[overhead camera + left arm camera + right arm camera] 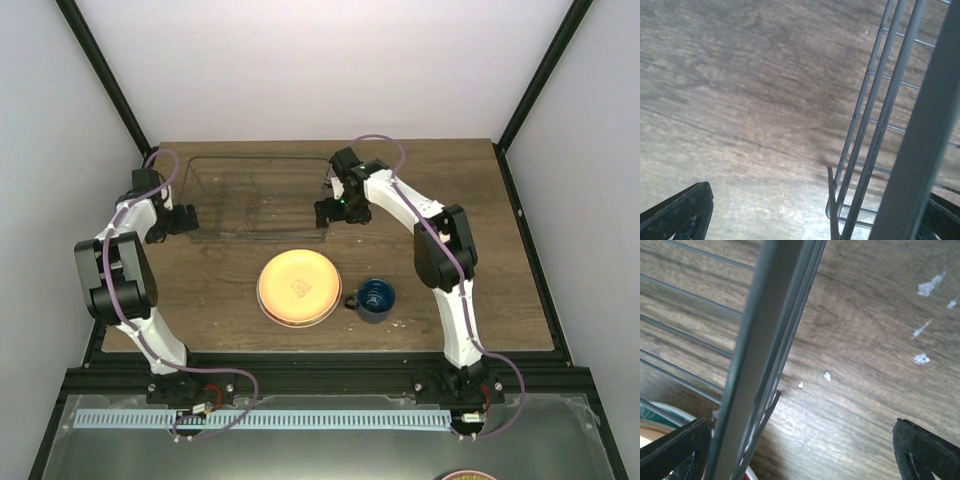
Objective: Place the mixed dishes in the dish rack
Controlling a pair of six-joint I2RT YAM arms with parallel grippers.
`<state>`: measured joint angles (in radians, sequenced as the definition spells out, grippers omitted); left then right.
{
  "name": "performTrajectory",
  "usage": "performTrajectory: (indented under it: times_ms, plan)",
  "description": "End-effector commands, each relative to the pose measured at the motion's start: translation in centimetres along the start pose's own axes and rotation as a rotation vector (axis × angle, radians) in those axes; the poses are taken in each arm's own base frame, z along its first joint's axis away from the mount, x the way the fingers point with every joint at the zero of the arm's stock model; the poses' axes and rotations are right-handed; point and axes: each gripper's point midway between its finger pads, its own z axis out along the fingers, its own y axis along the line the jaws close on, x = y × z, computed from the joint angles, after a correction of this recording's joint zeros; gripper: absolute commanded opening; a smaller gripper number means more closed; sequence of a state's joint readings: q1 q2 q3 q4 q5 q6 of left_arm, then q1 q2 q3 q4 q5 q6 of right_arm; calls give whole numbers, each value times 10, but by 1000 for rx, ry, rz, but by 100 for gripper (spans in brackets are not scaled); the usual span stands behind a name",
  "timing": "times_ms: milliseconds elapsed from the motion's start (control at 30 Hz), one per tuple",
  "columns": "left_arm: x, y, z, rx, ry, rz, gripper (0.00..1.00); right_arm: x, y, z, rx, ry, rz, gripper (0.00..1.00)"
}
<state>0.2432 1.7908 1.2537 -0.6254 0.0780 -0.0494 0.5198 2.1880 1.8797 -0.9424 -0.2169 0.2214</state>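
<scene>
While poised over the near corners of the rack, spread wide and clamped on nothing: left tool at the left corner, right tool at the right one. Rack lying at the far left of the bench, long side across.

Through the left wrist camera: rack rim as a thick blurred grey bar rising between the two black fingers, hard by the one at the right edge of that view and well clear of the other. Whether touching, cannot tell. Thin side wires just left of the bar, bare wood beyond.

Through the right wrist camera: much alike but mirrored, rim bar slanting up between the fingers, close against the one at the left edge, wide gap to the other. Contact likewise impossible to judge. White dish edge peeking in at the lower left corner, behind the wires.

Orange plate flat on the bench, outside the rack and just nearer than its front side, between the tools but closer to the right. Paler rim showing under it, owner unclear. Mug upright just right of the plate, handle toward it, apart from both tools.
</scene>
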Motion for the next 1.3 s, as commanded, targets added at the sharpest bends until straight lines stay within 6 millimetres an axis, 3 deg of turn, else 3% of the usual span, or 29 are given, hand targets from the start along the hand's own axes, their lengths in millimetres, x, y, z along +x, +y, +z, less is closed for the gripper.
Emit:
performTrajectory:
  times_ms: [0, 267, 500, 633, 1000, 1267]
  plan:
    - [15, 4, -17, -24, 18, -10, 100, 13, 10, -23, -4, 30, -46, 100]
    - [30, 6, -41, -35, 3, -19, 100, 25, 10, -24, -11, 73, -67, 100]
    - [47, 6, -44, -32, 22, -25, 100, 43, 10, -20, -17, 99, -71, 100]
    - [53, 6, -46, -31, 17, -34, 100, 40, 8, -23, -1, 83, -79, 100]
    - [10, -6, -93, 13, -127, -45, 100, 15, 8, -64, 67, -16, -84, 100]
    - [-41, -14, -153, 38, -354, -67, 100, -6, -8, -116, 202, -185, -24, 100]
